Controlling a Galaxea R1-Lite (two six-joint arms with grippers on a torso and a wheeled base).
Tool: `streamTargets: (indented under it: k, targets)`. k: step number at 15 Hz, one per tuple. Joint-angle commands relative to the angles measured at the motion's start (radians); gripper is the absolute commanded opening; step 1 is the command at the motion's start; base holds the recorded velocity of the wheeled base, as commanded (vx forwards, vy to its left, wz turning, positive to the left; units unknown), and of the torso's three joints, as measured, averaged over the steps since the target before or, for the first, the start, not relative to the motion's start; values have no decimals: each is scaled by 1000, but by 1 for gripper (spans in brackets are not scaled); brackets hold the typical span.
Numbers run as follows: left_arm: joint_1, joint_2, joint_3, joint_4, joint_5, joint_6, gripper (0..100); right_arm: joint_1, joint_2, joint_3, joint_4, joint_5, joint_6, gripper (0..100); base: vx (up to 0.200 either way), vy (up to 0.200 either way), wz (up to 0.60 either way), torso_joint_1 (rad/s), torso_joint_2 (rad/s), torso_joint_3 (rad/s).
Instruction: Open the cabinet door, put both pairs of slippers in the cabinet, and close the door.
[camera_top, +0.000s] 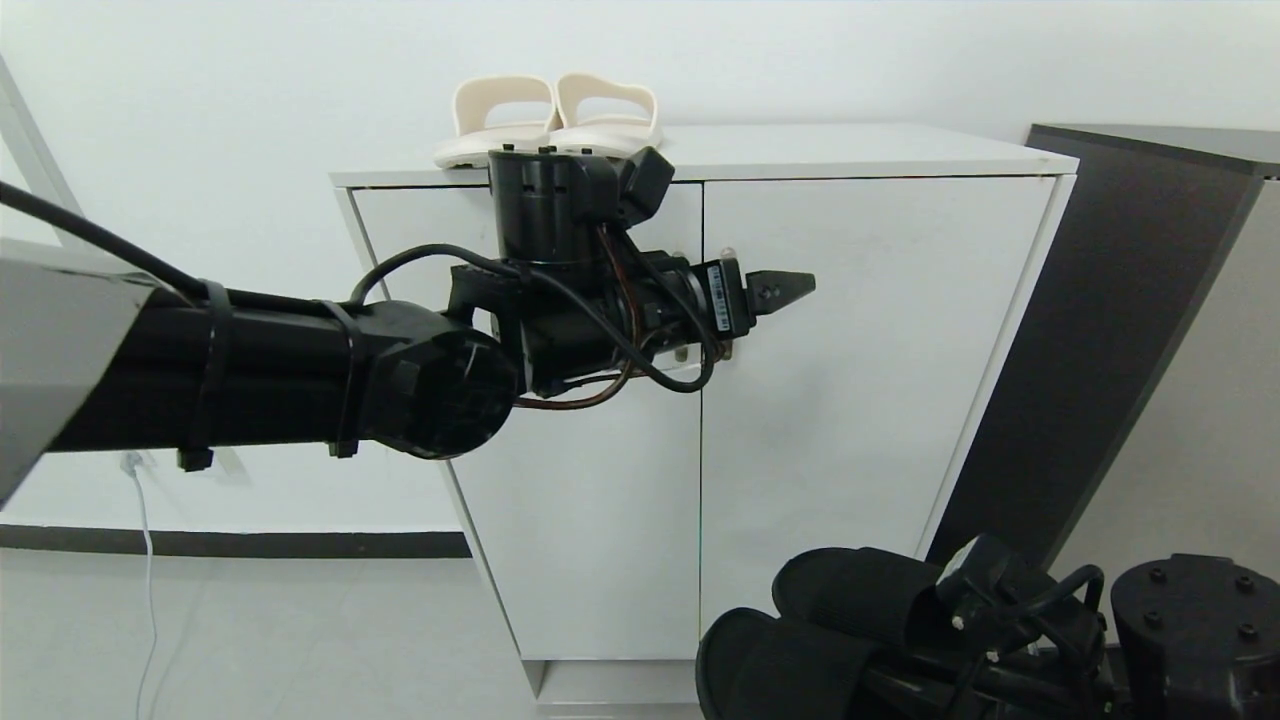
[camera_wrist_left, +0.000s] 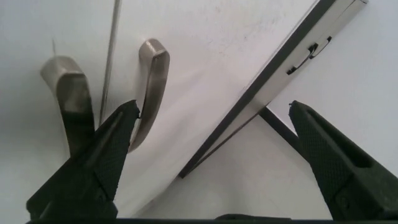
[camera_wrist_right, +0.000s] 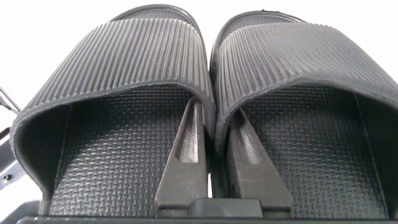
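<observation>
The white cabinet stands with both doors shut. A cream pair of slippers rests on its top. My left gripper is level with the metal handles at the seam between the doors. It is open, and one fingertip is right beside a handle while the other hangs free. Low at the right, the black pair of slippers is held side by side. My right gripper is shut on their two adjoining inner walls, with one finger inside each slipper.
A tall dark grey panel leans along the cabinet's right side. A white cable hangs down the wall at the left, above a dark baseboard. Open floor lies left of the cabinet.
</observation>
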Motion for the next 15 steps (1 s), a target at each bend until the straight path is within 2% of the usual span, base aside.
streamTargets:
  k: [1,4,5,6,9,12,15]
  targets:
    - [-2,3,-3,4,-10,-5,100,1,1,0,0,1,0,0,0,0,0,0,0,0]
    - [-2,5,-3,4,-20,-6,100,1,9,0,-1,1,2,0,0,0,0,0,0,0]
    - [-2,5,-1,4,-20,-6,0,1,10,0,-1,1,2,0,0,0,0,0,0,0]
    - [-2,5,-1,4,-20,-6,0,1,12,0,-1,1,2,0,0,0,0,0,0,0]
    - [-2,-1,2,4,-20,-34,0,2,12,8,-1,1,2,0,0,0,0,0,0,0]
    - [-5,-6,15,2,-20,-34,0,5,9,14,-1,2,2,0,0,0,0,0,0,0]
    - [-33,-60,92,-4,-20,-34,0,34,4,28,-3,25,3,0,0,0,0,0,0,0]
